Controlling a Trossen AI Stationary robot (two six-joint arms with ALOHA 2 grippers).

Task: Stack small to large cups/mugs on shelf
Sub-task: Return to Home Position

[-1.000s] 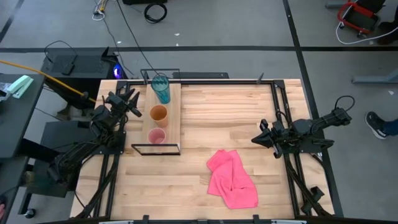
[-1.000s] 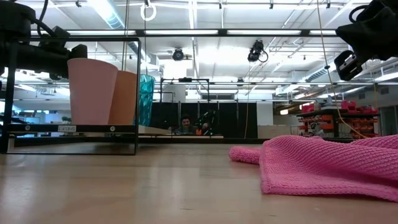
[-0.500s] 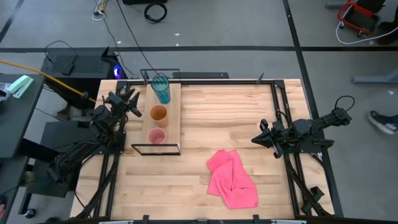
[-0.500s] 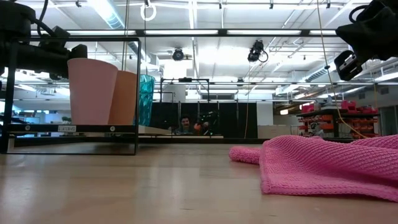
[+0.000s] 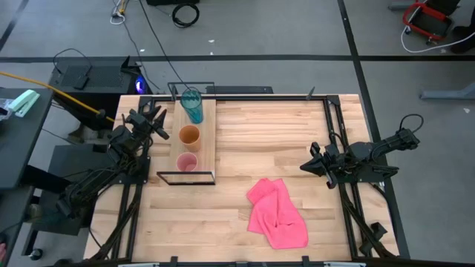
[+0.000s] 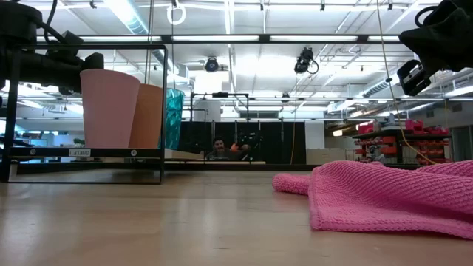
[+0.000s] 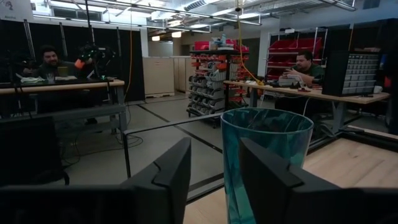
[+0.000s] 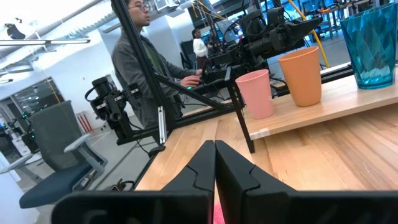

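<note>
Pink cup [image 5: 186,162], orange cup [image 5: 190,135] and teal cup [image 5: 191,105] line the shelf [image 5: 209,141] by size, so nothing needs holding. Left gripper [image 5: 158,121] hovers spread beside it; right gripper [image 5: 306,166] waits pressed together.

Three cups [image 5: 189,135] on shelf [image 5: 208,141]
</note>
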